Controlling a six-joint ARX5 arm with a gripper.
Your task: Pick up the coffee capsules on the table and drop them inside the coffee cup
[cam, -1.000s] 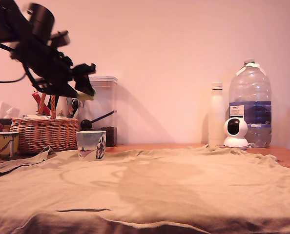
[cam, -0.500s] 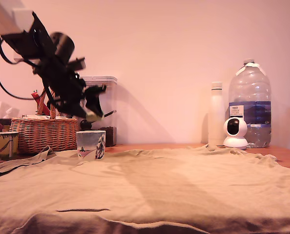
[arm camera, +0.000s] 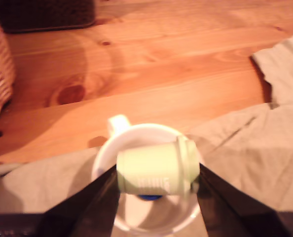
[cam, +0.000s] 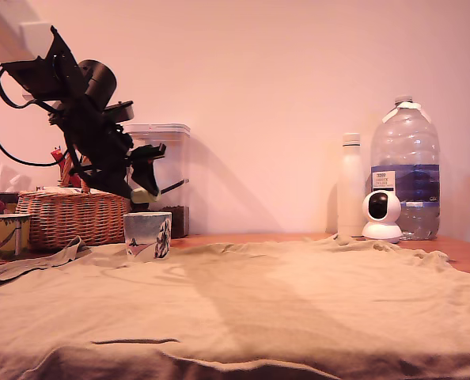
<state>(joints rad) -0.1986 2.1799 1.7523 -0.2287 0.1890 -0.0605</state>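
- Hanging just above the cup (cam: 147,235) at the exterior view's left, the gripper (cam: 142,188) pinches the green capsule (cam: 141,195) between its fingers; the cup stands on the cloth (cam: 282,309) near a basket (cam: 70,216).
- Risk, as I judge it: the capsule lies sideways, so on release it may strike the rim and bounce out onto the cloth or the table (arm camera: 151,64). The gripper sits slightly toward the basket side of the cup's middle in this view, which would add to that.
- Wrist view: the jaws are closed onto the capsule (arm camera: 158,168), gripping its two ends, open only as wide as its length.
- The capsule hangs over the cup's mouth (arm camera: 109,148), roughly centred.
- A bit of dark blue (arm camera: 149,197) shows under it inside the cup, probably the other capsule.
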